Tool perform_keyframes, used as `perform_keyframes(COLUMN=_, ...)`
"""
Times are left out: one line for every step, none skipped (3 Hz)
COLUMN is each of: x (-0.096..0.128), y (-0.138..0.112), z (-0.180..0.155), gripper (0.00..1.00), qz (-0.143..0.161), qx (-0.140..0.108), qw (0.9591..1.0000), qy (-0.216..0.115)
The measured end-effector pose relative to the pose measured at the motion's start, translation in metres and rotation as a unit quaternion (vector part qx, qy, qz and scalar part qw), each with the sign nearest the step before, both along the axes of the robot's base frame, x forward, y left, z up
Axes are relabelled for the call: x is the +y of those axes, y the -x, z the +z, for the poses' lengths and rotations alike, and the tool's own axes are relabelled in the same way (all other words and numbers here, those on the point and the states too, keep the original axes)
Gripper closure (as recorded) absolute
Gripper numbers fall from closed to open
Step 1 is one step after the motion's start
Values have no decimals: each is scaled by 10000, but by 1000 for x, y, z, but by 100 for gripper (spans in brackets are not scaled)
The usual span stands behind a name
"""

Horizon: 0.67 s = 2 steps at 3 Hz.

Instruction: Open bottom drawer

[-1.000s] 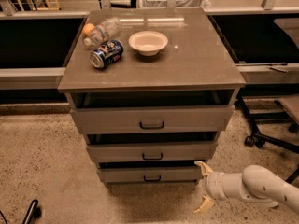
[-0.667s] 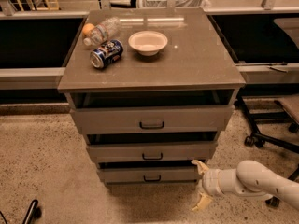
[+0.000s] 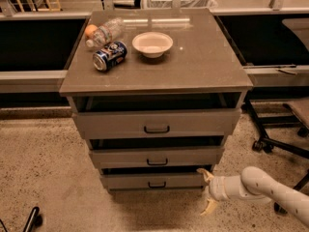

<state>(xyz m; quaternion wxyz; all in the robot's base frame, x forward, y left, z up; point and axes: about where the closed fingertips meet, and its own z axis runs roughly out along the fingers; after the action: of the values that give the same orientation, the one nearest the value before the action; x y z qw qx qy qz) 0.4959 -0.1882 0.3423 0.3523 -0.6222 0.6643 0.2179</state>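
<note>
The grey-brown cabinet (image 3: 157, 74) has three drawers. The bottom drawer (image 3: 140, 181) is the lowest, with a small black bar handle (image 3: 157, 184). Its front stands a little out from the cabinet, with a dark gap above it. My gripper (image 3: 207, 191) comes in from the lower right on a white arm (image 3: 263, 187). It is open, with one fingertip by the drawer's right end and the other lower, near the floor. It holds nothing.
The middle drawer (image 3: 157, 157) and top drawer (image 3: 157, 123) are above, both slightly out. On the cabinet top lie a white bowl (image 3: 152, 43), a blue can (image 3: 109, 56) and a plastic bottle (image 3: 104, 33). An office chair base (image 3: 277, 137) stands at right.
My gripper has moved left, closer to the right end of the bottom drawer. The drawers look the same.
</note>
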Motion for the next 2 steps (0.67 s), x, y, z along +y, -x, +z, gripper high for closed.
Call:
perform_keyframes(x=-17, y=-12, z=-27, gripper=0, qz=185, qx=-274, qw=9994, qy=91)
perform_keyframes(x=-17, y=-12, z=-28, gripper=0, qz=218, qx=-296, qw=9993, qy=108)
